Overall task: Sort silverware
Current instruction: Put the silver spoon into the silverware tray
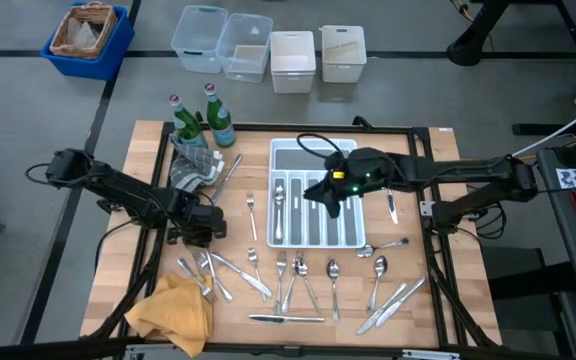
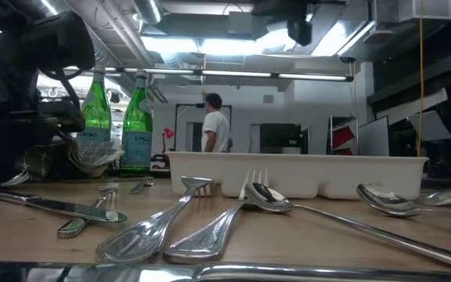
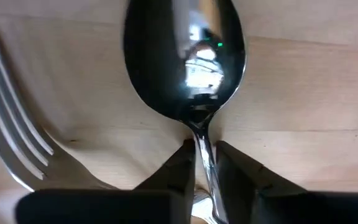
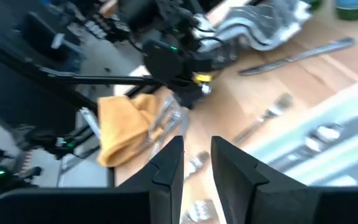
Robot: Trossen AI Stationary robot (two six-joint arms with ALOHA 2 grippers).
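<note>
The left gripper (image 3: 205, 163) sits low on the table (image 1: 438, 300), its fingers narrowed on either side of a spoon's (image 3: 185, 62) neck just below the bowl; whether they grip yet cannot be told. A fork (image 3: 17, 149) lies just beside. Closing squarely on the neck and lifting straight up should keep the fork undisturbed. The right gripper (image 4: 196, 163) hangs over the tray (image 1: 280, 150), fingers slightly apart, holding nothing. Remaining silverware (image 1: 298, 275) lies scattered near the tray.

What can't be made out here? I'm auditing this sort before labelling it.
- Spoon handle: left wrist view, hidden behind the left claw.
- Tray right compartments: high view, covered by the right claw.
- Tray contents: low view, behind its wall.
</note>
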